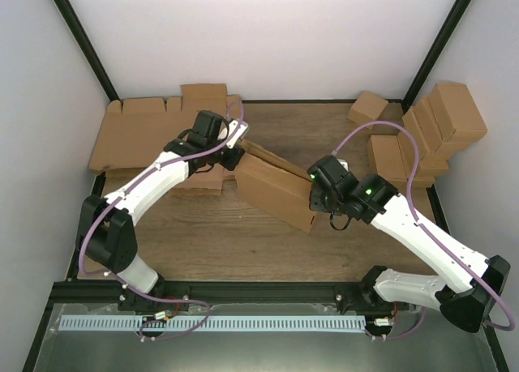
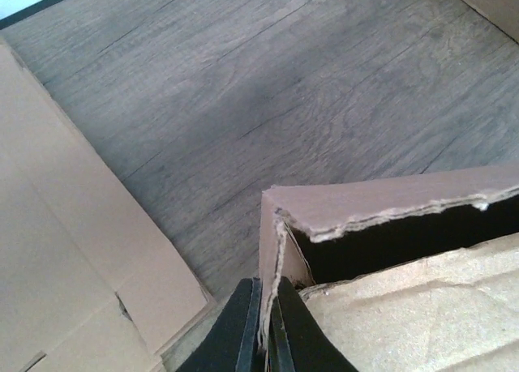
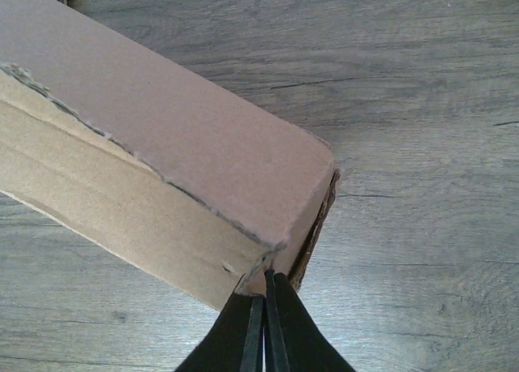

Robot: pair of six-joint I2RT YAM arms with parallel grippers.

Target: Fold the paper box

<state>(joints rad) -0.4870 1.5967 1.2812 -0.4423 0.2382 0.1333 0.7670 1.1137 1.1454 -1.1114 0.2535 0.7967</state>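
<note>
The paper box (image 1: 276,190) is a brown cardboard box, folded up into a shallow rectangular shape and lying slantwise at the table's middle. My left gripper (image 1: 236,157) is at its back left end. In the left wrist view the gripper (image 2: 265,327) is shut on the thin end wall of the box (image 2: 389,202), whose dark inside shows under the lid edge. My right gripper (image 1: 313,198) is at the box's front right end. In the right wrist view it (image 3: 264,303) is shut on the corner edge of the box (image 3: 186,137).
A pile of flat cardboard blanks (image 1: 150,133) lies at the back left, also seen in the left wrist view (image 2: 65,250). A cluster of ready-made brown boxes (image 1: 430,133) stands at the back right. White walls and black frame posts ring the wooden table (image 1: 243,242).
</note>
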